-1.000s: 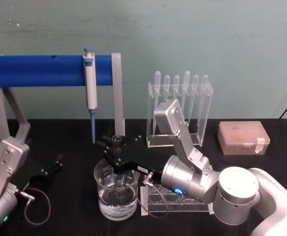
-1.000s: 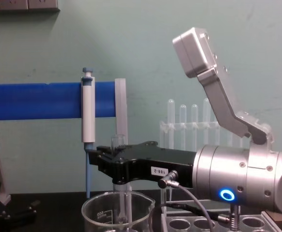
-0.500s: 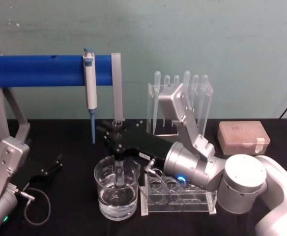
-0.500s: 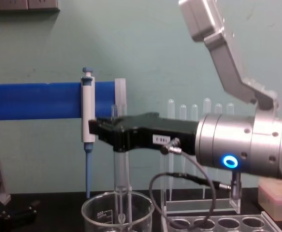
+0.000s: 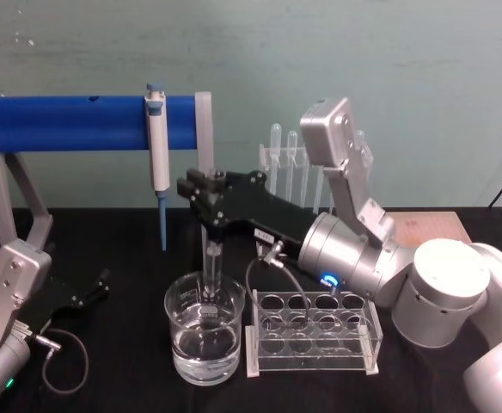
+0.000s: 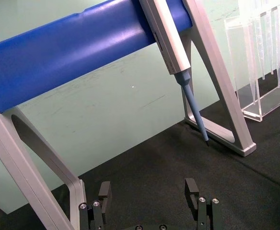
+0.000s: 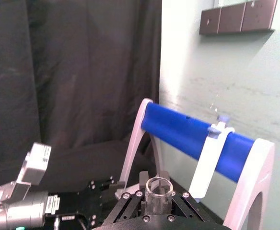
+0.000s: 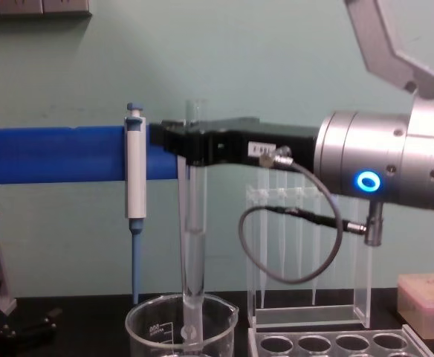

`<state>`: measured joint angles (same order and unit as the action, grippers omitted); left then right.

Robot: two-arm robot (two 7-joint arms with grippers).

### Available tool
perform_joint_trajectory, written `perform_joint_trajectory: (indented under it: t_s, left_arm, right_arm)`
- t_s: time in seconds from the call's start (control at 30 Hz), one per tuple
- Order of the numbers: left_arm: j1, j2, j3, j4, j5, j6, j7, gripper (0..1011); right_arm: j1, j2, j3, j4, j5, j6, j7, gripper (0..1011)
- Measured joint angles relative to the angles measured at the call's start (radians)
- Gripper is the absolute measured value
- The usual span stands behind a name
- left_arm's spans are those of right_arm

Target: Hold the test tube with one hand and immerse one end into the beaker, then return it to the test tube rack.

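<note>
The head view looks forward and down over the black table (image 5: 122, 237), beaker (image 5: 182, 340) and blue bar (image 5: 70, 123). The chest view sits lower and nearer, side-on, sharing both. Both wrist views face that bar: the left from low on the table, the right past the test tube (image 7: 155, 188).

A white-and-blue pipettor (image 5: 157, 146) hangs on the blue bar (image 5: 66, 123).

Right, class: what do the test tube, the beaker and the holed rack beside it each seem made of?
Test tube, held by the right gripper, tip in the beaker: likely glass, see-through, thin-walled, glossy. Beaker: probably glass, clear with white printed markings. Rack: looks like clear acrylic, flat panels with bright edges. Left gripper sits parked, open, at far left.
</note>
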<state>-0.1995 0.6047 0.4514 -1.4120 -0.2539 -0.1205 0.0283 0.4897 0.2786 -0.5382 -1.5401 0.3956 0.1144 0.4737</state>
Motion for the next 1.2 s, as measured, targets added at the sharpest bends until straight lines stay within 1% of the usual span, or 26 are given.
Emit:
perform_joint_trajectory:
  t_s: [0.17, 0.33, 0.47, 0.57, 0.6, 0.8, 0.83, 0.9, 1.03, 1.07, 1.1, 1.2]
  left_arm:
    - [0.0, 0.0, 0.0, 0.0, 0.0, 0.0, 0.0, 1000]
    - [0.0, 0.0, 0.0, 0.0, 0.0, 0.0, 0.0, 1000]
    - [0.0, 0.0, 0.0, 0.0, 0.0, 0.0, 0.0, 1000]
    - [0.0, 0.0, 0.0, 0.0, 0.0, 0.0, 0.0, 1000]
    - [0.0, 0.0, 0.0, 0.0, 0.0, 0.0, 0.0, 1000]
    - [0.0, 0.0, 0.0, 0.0, 0.0, 0.0, 0.0, 1000]
    - [0.0, 0.0, 0.0, 0.0, 0.0, 0.0, 0.0, 1000]
    - [0.0, 0.0, 0.0, 0.0, 0.0, 0.0, 0.0, 1000]
    - [0.0, 0.0, 0.0, 0.0, 0.0, 0.0, 0.0, 1000]
    - [0.0, 0.0, 0.0, 0.0, 0.0, 0.0, 0.0, 1000]
    - [0.0, 0.0, 0.0, 0.0, 0.0, 0.0, 0.0, 1000]
    - [0.0, 0.0, 0.0, 0.0, 0.0, 0.0, 0.0, 1000]
  right_arm:
    - [0.004, 0.011, 0.013, -0.024, 0.013, 0.001, -0.008, 135]
    - [0.004, 0.031, 0.03, -0.057, 0.022, 0.0, -0.022, 135]
    - [-0.002, 0.05, 0.043, -0.079, 0.028, 0.003, -0.03, 135]
    - [-0.02, 0.076, 0.059, -0.105, 0.032, 0.006, -0.04, 135]
    - [-0.02, 0.076, 0.059, -0.105, 0.032, 0.006, -0.04, 135]
    - [-0.07, 0.129, 0.088, -0.16, 0.033, 0.016, -0.058, 135]
    - [-0.07, 0.129, 0.088, -0.16, 0.033, 0.016, -0.058, 135]
    - [-0.096, 0.15, 0.103, -0.181, 0.033, 0.017, -0.068, 135]
    - [-0.125, 0.166, 0.118, -0.196, 0.032, 0.014, -0.077, 135]
    - [-0.143, 0.174, 0.126, -0.204, 0.033, 0.012, -0.081, 135]
    - [-0.143, 0.174, 0.126, -0.204, 0.033, 0.012, -0.081, 135]
    - [-0.17, 0.183, 0.133, -0.212, 0.025, 0.003, -0.088, 135]
